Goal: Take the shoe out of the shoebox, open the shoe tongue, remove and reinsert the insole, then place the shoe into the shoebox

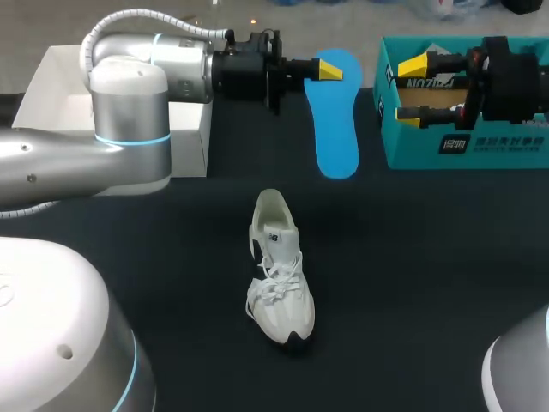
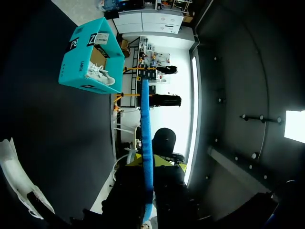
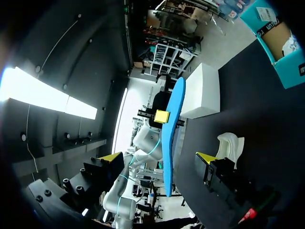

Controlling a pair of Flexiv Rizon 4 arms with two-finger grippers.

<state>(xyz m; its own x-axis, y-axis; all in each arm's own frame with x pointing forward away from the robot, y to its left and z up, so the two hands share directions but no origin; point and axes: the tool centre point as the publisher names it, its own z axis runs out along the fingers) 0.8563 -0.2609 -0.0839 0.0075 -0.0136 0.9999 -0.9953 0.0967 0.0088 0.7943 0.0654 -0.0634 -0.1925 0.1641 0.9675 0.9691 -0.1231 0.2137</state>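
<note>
A blue insole [image 1: 336,129] hangs above the far middle of the table, with my left gripper [image 1: 329,69] shut on its far end. In the left wrist view the insole [image 2: 146,129] runs edge-on out from between the fingers of that gripper [image 2: 151,164]. The white shoe [image 1: 278,270] lies mid-table, toe toward me, well nearer than the insole. My right gripper [image 1: 410,89] stands open in front of the teal shoebox [image 1: 463,150], right of the insole and apart from it. In the right wrist view the insole [image 3: 169,138] hangs ahead of the open fingers [image 3: 206,156].
A white box [image 1: 51,94] stands at the far left behind my left arm. The teal shoebox [image 2: 81,62] holds another white shoe [image 2: 100,74]. The table is covered in black cloth [image 1: 412,283].
</note>
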